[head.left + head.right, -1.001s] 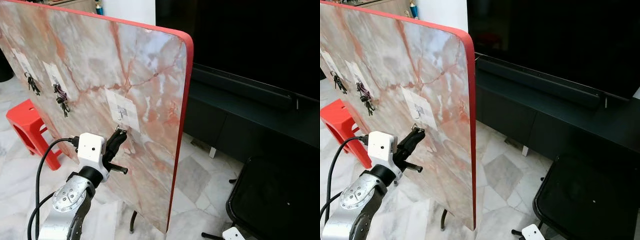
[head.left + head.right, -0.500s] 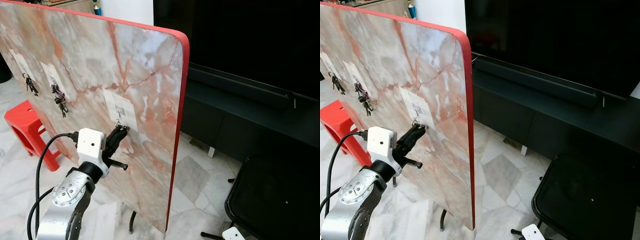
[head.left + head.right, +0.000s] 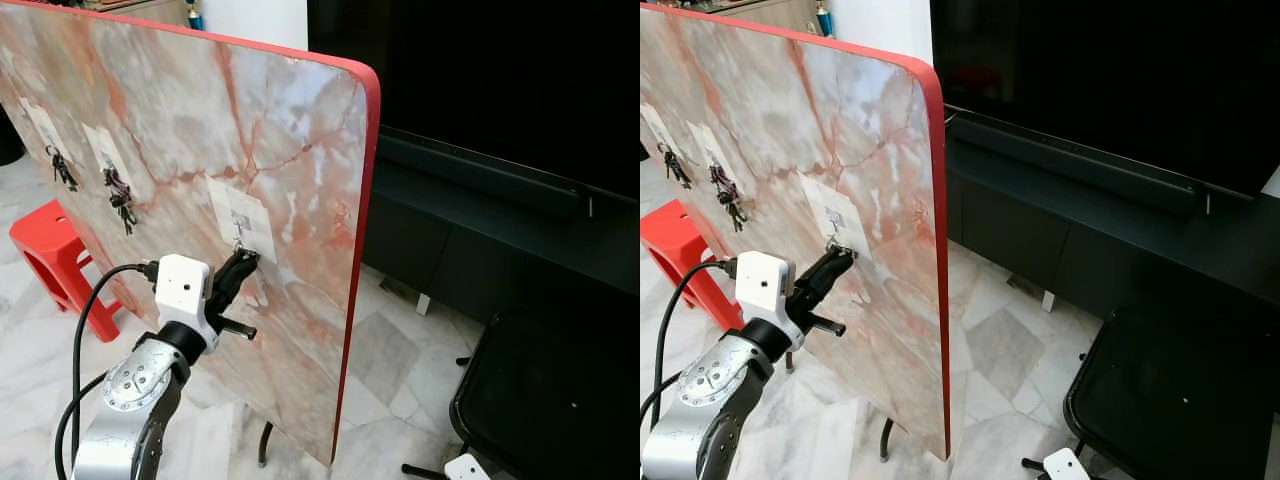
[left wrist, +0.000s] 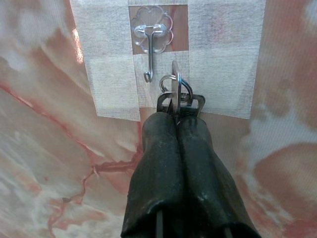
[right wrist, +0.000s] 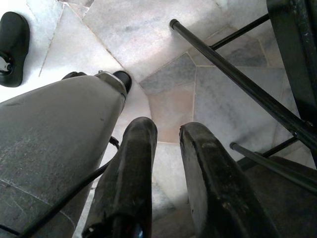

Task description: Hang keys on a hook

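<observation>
Left pincer [image 4: 176, 116] is raised against the upright marble-patterned panel [image 3: 180, 130], its two black fingers [image 4: 158, 163] pressed together and gripping a set of keys [image 4: 177, 98] by the key heads. The silver key ring stands up from the fingertips, just beside and slightly below the curl of a small metal hook [image 4: 150, 54]. The ring is near the hook tip but whether it touches cannot be told; the keys are not hanging on the hook.

The hook has a clear flower-shaped base fixed to the panel and framed by white tape strips [image 4: 111, 84]. In the head views the same taped patch [image 3: 243, 218] sits mid-panel, with the pincer tip right at its lower edge.

Further along the panel to the robot's left, two other taped hooks each carry a dark key bunch [image 3: 122, 200] [image 3: 62, 168]. The panel has a red edge [image 3: 362, 250].

Right pincer [image 5: 166, 136] hangs low, pointing at the marble floor [image 5: 148, 49], fingers parted and gripping nothing.

Surroundings: a red stool [image 3: 50, 250] behind the panel on the left, a dark low cabinet [image 3: 500, 240] to the right, a black stool [image 3: 560, 400] at lower right.
</observation>
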Controlling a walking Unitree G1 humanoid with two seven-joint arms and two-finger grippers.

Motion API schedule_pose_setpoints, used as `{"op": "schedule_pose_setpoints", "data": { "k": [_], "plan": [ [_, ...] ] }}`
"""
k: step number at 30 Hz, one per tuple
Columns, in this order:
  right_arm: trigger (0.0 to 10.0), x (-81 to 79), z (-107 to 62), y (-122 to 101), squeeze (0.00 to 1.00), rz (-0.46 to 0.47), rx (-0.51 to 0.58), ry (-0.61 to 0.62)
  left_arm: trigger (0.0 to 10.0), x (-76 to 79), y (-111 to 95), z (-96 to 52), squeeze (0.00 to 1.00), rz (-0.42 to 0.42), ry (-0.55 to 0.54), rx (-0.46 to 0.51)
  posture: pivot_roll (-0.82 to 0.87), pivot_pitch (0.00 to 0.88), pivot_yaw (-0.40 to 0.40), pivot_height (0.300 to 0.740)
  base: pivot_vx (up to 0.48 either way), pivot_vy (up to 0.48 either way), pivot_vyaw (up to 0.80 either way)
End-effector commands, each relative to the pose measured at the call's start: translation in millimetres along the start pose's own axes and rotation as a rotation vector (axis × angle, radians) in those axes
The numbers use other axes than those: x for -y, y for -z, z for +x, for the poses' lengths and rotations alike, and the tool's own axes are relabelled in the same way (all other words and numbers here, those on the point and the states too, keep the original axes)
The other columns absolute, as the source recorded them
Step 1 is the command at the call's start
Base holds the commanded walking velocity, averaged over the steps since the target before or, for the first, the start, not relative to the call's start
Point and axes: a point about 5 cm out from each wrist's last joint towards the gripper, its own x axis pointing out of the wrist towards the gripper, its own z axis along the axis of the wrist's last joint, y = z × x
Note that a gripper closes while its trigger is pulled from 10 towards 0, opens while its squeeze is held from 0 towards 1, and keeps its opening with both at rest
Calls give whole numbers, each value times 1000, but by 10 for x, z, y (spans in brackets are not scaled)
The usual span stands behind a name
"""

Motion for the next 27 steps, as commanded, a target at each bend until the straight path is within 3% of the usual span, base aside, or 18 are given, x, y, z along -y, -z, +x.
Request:
{"op": "schedule_pose_setpoints", "data": {
  "k": [1,27],
  "plan": [
    [10000,9,-2,-17,0,-5,7,2,10000,-24,-19,18,0,-5,4,5,30,0,-25,740,0,0,0],
    [10000,5,-1,-16,0,-9,6,5,10000,-62,-25,46,0,0,1,7,28,0,-24,740,0,0,0]
  ]
}}
